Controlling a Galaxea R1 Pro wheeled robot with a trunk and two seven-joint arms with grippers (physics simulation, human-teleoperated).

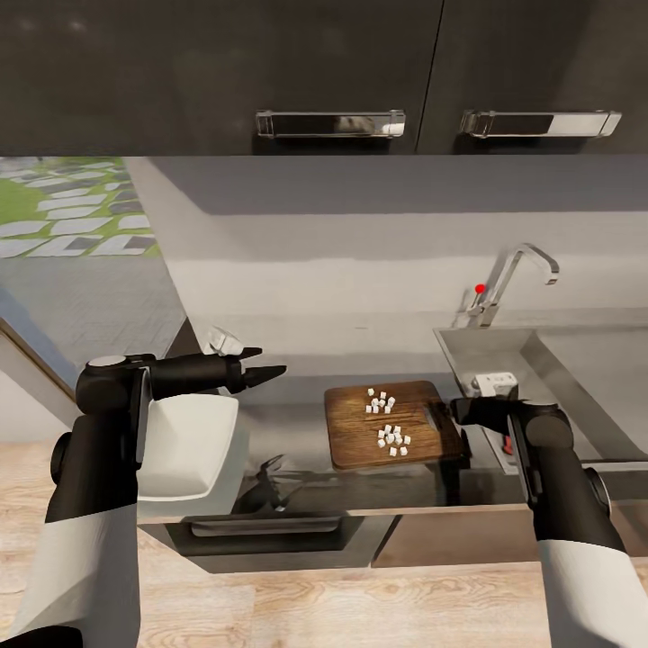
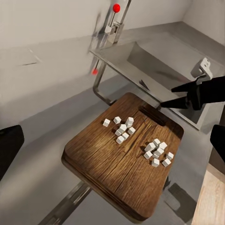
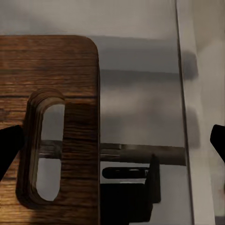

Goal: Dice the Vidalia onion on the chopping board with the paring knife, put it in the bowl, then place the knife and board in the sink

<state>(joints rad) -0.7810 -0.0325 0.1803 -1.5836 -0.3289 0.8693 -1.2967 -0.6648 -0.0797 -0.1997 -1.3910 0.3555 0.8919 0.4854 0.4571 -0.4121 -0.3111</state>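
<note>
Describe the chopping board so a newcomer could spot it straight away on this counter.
Start at the steel sink with its curved tap on the grey countertop. Just beside the basin's edge lies the chopping board, flat. It is the only brown wooden thing there, scattered with small white onion cubes, unlike the white bowl further along.

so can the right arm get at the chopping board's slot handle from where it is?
Probably yes. The right gripper hovers open at the chopping board end where the slot handle lies, with nothing between. The onion dice sit farther in, away from the slot.
</note>
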